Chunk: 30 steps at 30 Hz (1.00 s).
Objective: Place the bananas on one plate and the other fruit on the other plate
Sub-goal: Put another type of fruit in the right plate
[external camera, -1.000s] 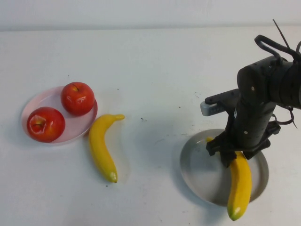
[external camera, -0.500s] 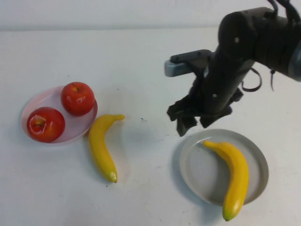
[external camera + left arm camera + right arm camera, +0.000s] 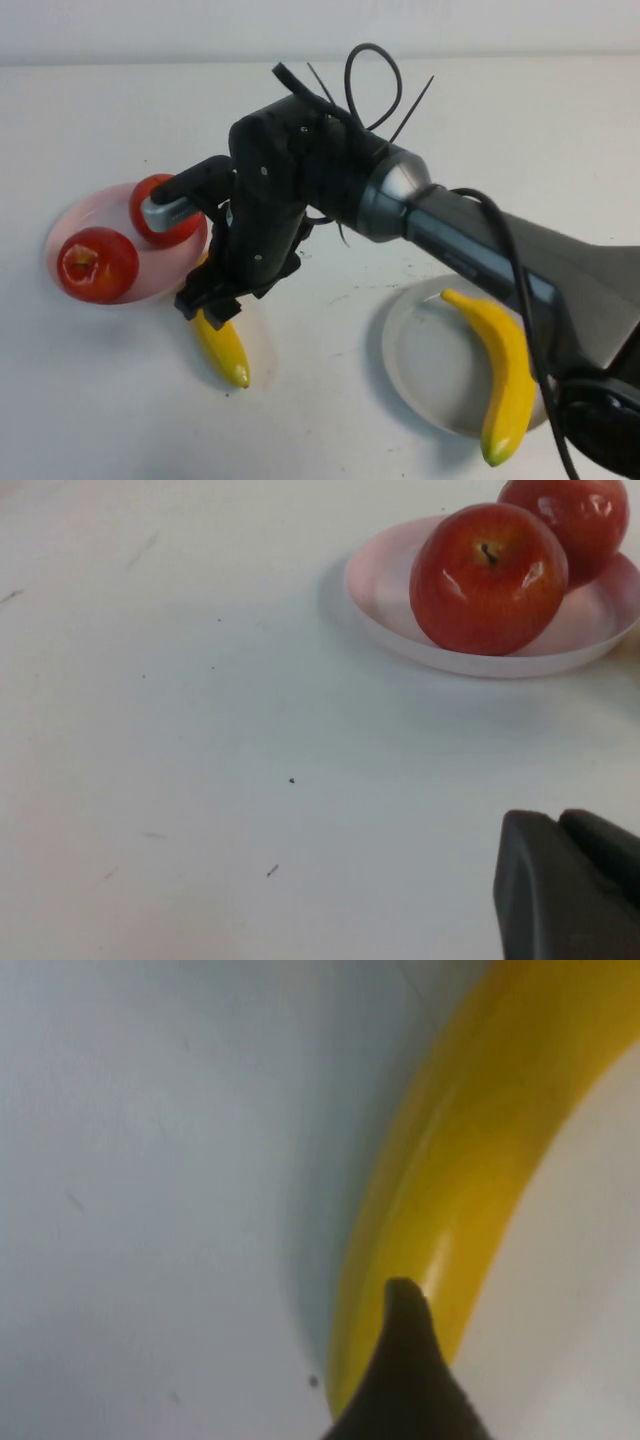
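Observation:
One banana [image 3: 224,352] lies on the table beside the pale pink plate [image 3: 68,216], which holds two red apples [image 3: 96,264] [image 3: 158,208]. My right gripper [image 3: 208,308] hangs open just over this banana's upper half, hiding it. In the right wrist view the banana [image 3: 470,1160] slants across the frame with one fingertip [image 3: 403,1305] over it. The other banana [image 3: 506,372] lies on the grey-blue plate [image 3: 418,352], its tip past the near rim. My left gripper [image 3: 560,822] is shut and empty, low over bare table near the pink plate [image 3: 385,600] and apples [image 3: 487,578].
The right arm [image 3: 480,250] stretches across the table from the lower right to the pink plate, with loose cables above its wrist. A white wall runs along the table's far edge.
The right gripper rose from the banana on the grey-blue plate and swung left across the table to the other banana. The left gripper stayed shut.

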Available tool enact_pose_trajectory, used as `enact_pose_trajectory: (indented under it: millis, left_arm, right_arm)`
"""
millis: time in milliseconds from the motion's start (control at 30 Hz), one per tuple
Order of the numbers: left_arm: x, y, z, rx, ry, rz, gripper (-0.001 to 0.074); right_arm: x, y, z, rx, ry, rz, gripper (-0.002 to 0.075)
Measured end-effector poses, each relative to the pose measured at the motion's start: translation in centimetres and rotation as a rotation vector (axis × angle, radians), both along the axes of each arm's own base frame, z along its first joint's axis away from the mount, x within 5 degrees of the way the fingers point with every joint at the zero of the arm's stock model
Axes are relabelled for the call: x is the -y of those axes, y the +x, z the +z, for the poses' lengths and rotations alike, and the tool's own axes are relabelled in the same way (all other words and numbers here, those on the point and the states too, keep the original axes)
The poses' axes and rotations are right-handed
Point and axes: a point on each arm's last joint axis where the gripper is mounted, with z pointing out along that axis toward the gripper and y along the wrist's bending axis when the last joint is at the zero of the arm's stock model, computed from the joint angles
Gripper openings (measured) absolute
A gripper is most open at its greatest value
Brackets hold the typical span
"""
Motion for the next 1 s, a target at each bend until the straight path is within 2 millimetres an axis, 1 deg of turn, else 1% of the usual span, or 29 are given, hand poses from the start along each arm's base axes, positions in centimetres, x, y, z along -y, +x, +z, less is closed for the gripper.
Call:
enact_pose_trajectory:
  millis: [133, 233, 633, 733, 867, 1000]
  left_arm:
    - [0.0, 0.0, 0.0, 0.0, 0.0, 0.0, 0.0]
    - [0.0, 0.0, 0.0, 0.0, 0.0, 0.0, 0.0]
    - [0.0, 0.0, 0.0, 0.0, 0.0, 0.0, 0.0]
    - [0.0, 0.0, 0.0, 0.0, 0.0, 0.0, 0.0]
    - [0.0, 0.0, 0.0, 0.0, 0.0, 0.0, 0.0]
    - [0.0, 0.0, 0.0, 0.0, 0.0, 0.0, 0.0]
  right_arm:
    - [-1.7, 1.2, -1.1, 0.011, 0.037, 0.003, 0.044]
    - [-2.3, 1.7, -2.1, 0.016, 0.042, 0.003, 0.044]
    - [-2.5, 2.2, -4.0, 0.013, 0.001, 0.003, 0.044]
    - [-2.6, 2.3, -4.7, 0.004, -0.009, 0.001, 0.0414]
    - [-2.6, 2.3, -5.0, -0.01, -0.009, -0.031, 0.0315]
    - [-2.4, 2.7, -4.1, 0.039, -0.018, -0.041, 0.0317]
